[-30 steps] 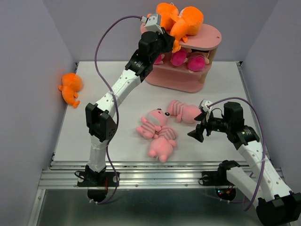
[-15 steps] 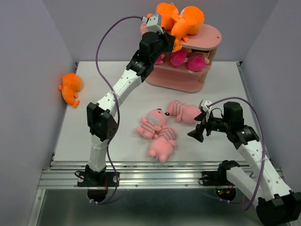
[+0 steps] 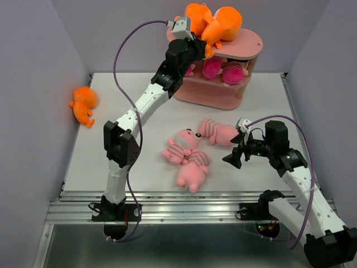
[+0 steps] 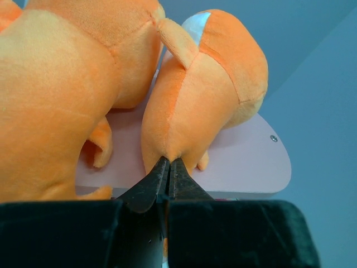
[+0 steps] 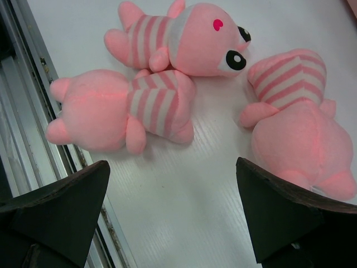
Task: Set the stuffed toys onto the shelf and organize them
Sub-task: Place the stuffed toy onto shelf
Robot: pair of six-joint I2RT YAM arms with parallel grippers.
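Observation:
The pink shelf point(image 3: 248, 43) stands at the back. Two orange monsters point(image 3: 223, 22) point(image 3: 196, 14) lie on its top tier. My left gripper point(image 3: 206, 52) is at the top tier's front edge, shut on a pinch of the right monster's plush point(image 4: 206, 84); the other monster point(image 4: 61, 100) lies to its left. Magenta dolls point(image 3: 213, 68) sit on the middle tier. Three pink striped pigs point(image 3: 179, 146) point(image 3: 192, 170) point(image 3: 217, 132) lie mid-table. My right gripper point(image 3: 233, 158) is open and empty, held well above the table beside them point(image 5: 173, 164). The right wrist view shows all three pigs point(image 5: 184, 42) point(image 5: 117, 114) point(image 5: 301, 123).
A third orange monster point(image 3: 83, 103) lies at the table's far left edge by the wall. The metal rail point(image 3: 195, 198) runs along the near edge. Purple walls close in both sides.
The left arm has shifted very slightly at the shelf top, still pinching the orange monster. The right arm and the pigs have not moved.

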